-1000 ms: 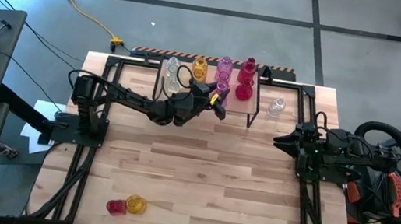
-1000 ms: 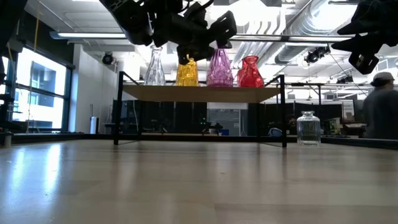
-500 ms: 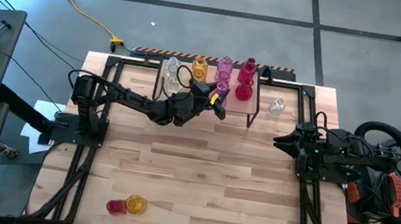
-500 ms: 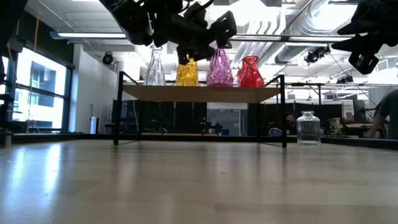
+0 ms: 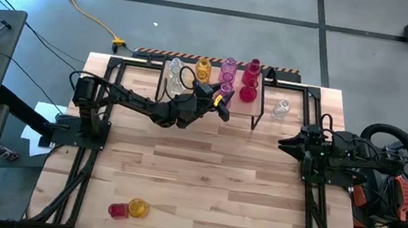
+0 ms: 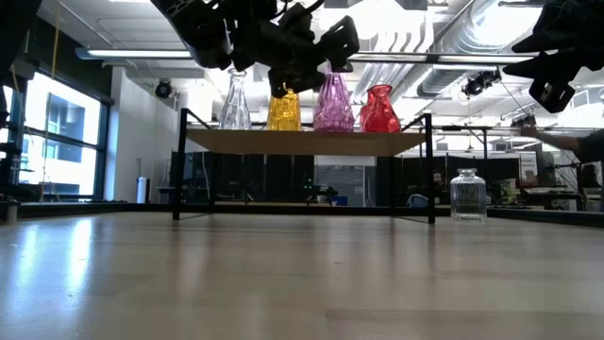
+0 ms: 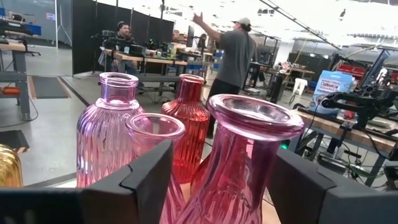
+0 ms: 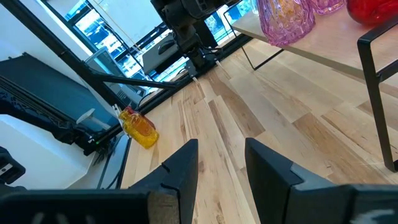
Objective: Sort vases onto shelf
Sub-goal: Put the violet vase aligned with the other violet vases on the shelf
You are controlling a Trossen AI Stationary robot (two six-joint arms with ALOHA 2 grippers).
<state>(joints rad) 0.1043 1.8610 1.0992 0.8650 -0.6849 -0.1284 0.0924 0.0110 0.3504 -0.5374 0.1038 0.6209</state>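
Observation:
The shelf [image 5: 248,114] stands at the table's far edge and carries clear, amber [image 5: 202,70], pink and red [image 5: 250,80] vases in rows. My left gripper [image 5: 224,101] reaches level over its near edge and is part open around a pink vase [image 7: 239,155] that stands in front of two other pink ones [image 7: 109,134]. Far off at the table's right side, my right gripper [image 5: 281,143] is open with nothing between its fingers [image 8: 180,168]. One clear vase [image 5: 281,107] stands on its base on the table, right of the shelf. My left gripper has the pink vase between its two fingers [image 7: 152,177], one on each side of the narrow neck [image 7: 233,165] below the flared rim. The fingers come in level from the table's near left. The vase is upright, its base [image 6: 332,127] on the shelf top.
A red vase [image 5: 117,211] and an amber one [image 5: 138,208] stand upright at the table's near left. The middle of the table is bare wood. People stand and walk in the room beyond the shelf.

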